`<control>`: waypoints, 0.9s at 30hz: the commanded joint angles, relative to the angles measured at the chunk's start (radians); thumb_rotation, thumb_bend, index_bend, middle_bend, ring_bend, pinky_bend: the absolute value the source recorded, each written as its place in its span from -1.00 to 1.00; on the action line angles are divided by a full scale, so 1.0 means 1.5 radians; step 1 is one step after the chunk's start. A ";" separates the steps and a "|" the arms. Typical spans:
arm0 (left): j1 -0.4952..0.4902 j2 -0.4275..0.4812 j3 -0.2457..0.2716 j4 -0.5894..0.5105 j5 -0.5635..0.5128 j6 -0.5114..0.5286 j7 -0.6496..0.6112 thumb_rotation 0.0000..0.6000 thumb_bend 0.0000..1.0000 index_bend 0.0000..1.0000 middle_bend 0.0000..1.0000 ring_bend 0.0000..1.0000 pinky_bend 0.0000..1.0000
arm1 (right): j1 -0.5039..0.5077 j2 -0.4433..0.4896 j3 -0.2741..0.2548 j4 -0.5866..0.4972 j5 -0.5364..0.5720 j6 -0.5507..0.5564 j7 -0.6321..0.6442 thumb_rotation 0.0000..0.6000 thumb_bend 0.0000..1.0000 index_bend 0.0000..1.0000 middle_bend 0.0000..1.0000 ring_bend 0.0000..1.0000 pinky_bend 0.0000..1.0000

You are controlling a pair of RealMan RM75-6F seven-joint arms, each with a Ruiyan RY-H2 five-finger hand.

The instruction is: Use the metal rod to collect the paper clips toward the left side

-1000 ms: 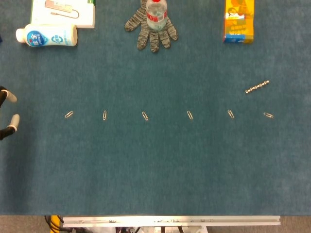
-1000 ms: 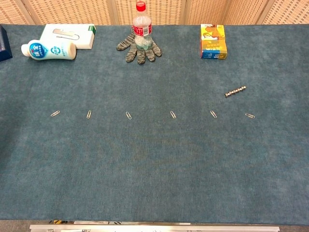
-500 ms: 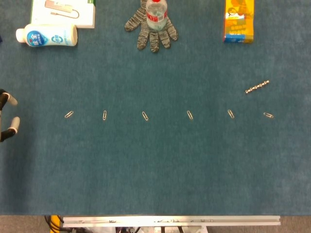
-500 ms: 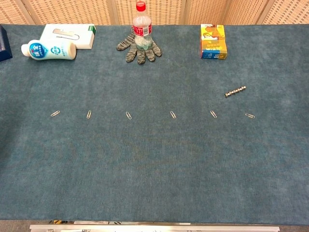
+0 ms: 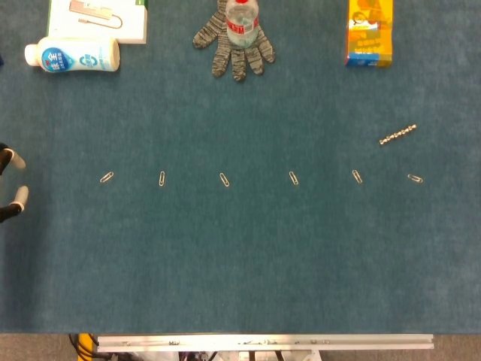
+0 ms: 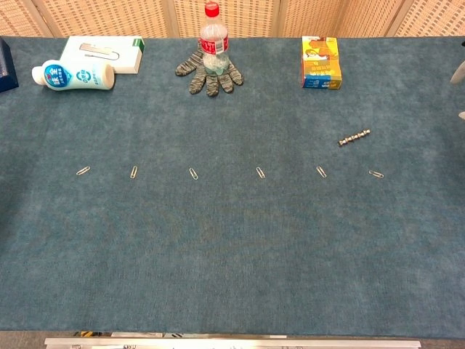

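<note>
White-tipped fingers (image 5: 18, 194) of the left hand (image 5: 9, 184), spread and empty, cut off; right hand (image 6: 459, 80) barely visible, state unclear.

Metal rod (image 5: 397, 134) and 6 paper clips on the blue surface (image 5: 240, 256).

The metal rod is short, silvery and beaded along its length; it lies flat and tilted, its right end farther from the near edge. The paper clips lie flat in a spread row, well apart from each other. Measured from the rod: 1 clip (image 5: 415, 178) lies near it on the nearer side to the right, another (image 5: 357, 176) nearer and left, and the remaining 4 (image 5: 225, 179) stretch away leftward, the last (image 5: 107, 177) farthest off.
</note>
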State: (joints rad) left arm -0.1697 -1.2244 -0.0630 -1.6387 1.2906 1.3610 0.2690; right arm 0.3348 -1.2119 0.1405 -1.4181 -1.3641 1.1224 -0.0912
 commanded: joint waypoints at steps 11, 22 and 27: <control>0.003 -0.002 0.005 0.013 -0.003 -0.009 -0.012 1.00 -0.41 -0.15 -0.34 -0.44 -0.51 | 0.082 -0.070 0.005 0.105 0.036 -0.105 -0.043 1.00 -0.44 -0.17 -0.92 -1.00 -0.85; 0.003 -0.006 0.003 0.024 -0.009 -0.016 -0.019 1.00 -0.41 -0.15 -0.34 -0.44 -0.51 | 0.116 -0.119 -0.007 0.163 0.030 -0.130 -0.062 1.00 -0.36 -0.02 -0.88 -1.00 -0.80; 0.000 -0.009 0.002 0.029 -0.010 -0.021 -0.022 1.00 -0.41 -0.15 -0.34 -0.44 -0.51 | 0.126 -0.142 -0.012 0.190 0.019 -0.128 -0.053 1.00 -0.36 -0.01 -0.92 -1.00 -0.84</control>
State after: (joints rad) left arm -0.1688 -1.2370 -0.0594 -1.5960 1.2763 1.3297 0.2372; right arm 0.5194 -1.4161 0.1254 -1.1420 -1.3293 0.9286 -0.1756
